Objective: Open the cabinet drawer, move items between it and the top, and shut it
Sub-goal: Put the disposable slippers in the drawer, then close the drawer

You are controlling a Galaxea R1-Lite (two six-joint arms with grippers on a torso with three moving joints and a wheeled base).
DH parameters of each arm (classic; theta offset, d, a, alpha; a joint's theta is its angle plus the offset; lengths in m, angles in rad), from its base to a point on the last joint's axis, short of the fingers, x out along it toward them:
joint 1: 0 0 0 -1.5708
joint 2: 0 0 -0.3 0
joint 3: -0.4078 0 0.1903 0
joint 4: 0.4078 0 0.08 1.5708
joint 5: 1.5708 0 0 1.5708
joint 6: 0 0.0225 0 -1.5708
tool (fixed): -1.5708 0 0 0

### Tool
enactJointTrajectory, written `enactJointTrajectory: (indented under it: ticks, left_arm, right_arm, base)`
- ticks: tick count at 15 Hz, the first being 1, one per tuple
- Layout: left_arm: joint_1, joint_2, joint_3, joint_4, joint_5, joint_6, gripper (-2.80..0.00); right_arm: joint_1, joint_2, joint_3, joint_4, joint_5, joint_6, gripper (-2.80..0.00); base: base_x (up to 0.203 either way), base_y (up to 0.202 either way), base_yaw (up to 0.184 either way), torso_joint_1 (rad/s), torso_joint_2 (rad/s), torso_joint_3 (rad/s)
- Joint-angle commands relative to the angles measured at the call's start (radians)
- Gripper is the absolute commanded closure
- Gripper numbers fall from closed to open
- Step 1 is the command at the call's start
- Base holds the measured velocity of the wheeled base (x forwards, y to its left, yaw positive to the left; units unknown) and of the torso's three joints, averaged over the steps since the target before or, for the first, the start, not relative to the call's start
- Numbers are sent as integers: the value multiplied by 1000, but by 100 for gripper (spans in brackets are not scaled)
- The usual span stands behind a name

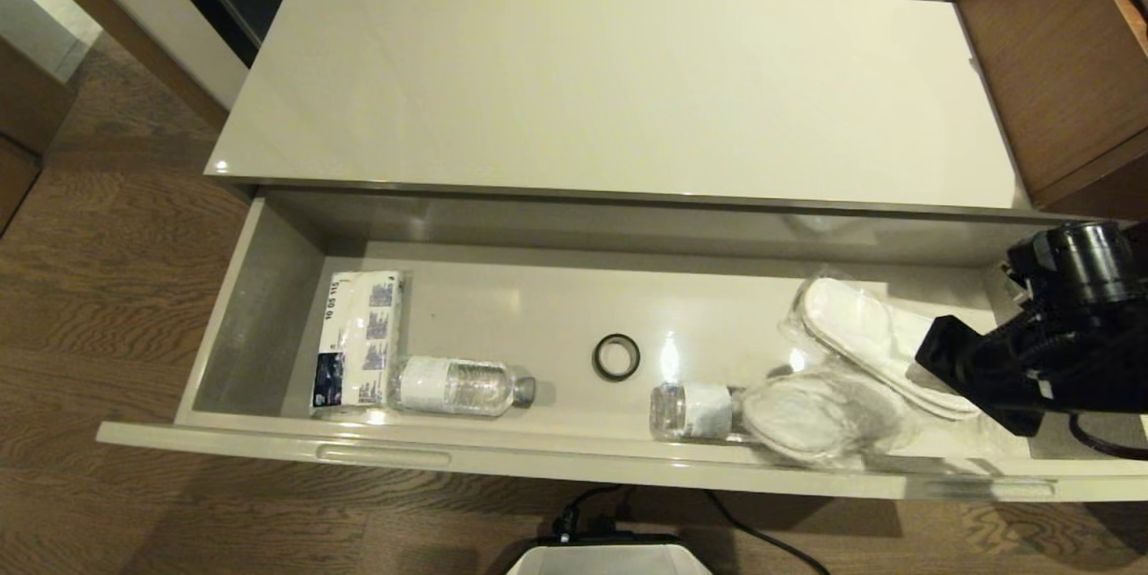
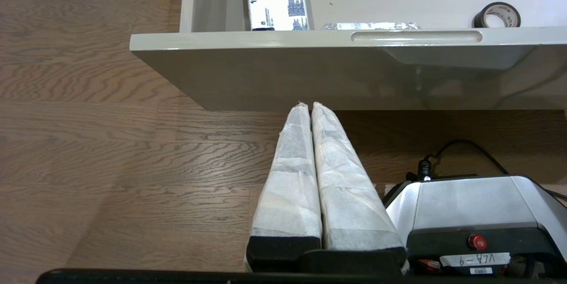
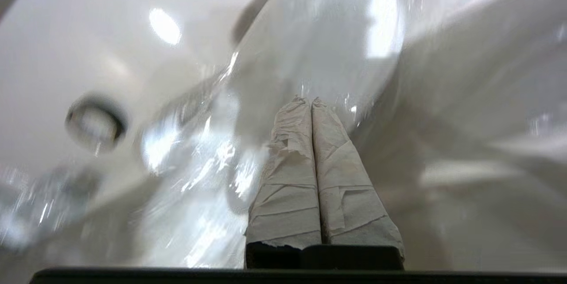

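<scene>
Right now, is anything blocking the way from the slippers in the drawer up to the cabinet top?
Nothing visible. The wrapped slippers lie at the open cabinet drawer's right end; the top behind is bare. The shut right gripper is at their plastic.

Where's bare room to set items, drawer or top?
The glossy cream cabinet top is all bare. In the beige drawer: free behind the left bottle, between tissue pack and black ring. Crowded right: plastic-wrapped white slippers, clear bottle, right gripper.

Glossy beige-grey drawer point(image 1: 269, 306), cream top point(image 1: 619, 82), 2 white slipper pairs point(image 1: 861, 351), white-and-blue tissue pack point(image 1: 359, 337), black ring point(image 1: 616, 357), brown wood-grain floor point(image 1: 108, 270)
</scene>
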Motion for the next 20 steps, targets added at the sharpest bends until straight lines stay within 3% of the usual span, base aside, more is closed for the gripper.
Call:
enactJointTrajectory:
  ticks: [1,3,9,20]
  left_arm:
    - [0,1,0,0,0,1,0]
    - [2,1,0,0,0,1,0]
    - [0,1,0,0,0,1,0]
    - [0,1,0,0,0,1,0]
  right_arm:
    - [-19,141,-51,-29,-52,4,0]
    - [-39,175,-89,-49,-84,2,0]
    - [-43,165,-94,-44,-81,-2,0]
    - [-42,64,-21,19,-68,-26,0]
  base:
    - [0,0,0,0,0,0]
    - [0,0,0,0,0,0]
    - [0,0,0,0,0,0]
    - [0,0,0,0,0,0]
